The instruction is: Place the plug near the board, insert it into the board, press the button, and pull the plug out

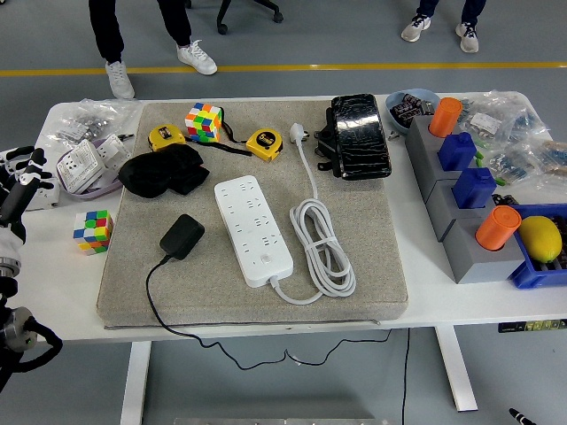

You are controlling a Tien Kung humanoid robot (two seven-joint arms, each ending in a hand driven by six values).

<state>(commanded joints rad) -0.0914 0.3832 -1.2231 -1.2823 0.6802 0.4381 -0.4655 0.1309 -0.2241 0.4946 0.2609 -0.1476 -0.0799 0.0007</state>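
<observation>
We see two yellow tape measures (pixel 264 143), two colour cubes (pixel 203 121), a lemon (pixel 540 237) and orange cylinders (pixel 497 227) on the surface (pixel 53 266).

A robotics lab or test hall is suggested by the grey floor (pixel 292 35) marked with a yellow line (pixel 354 67), a white table (pixel 266 314) laid with a grey mat (pixel 354 266), sorted test objects, and office chair castors (pixel 252 13) seen beyond.
</observation>
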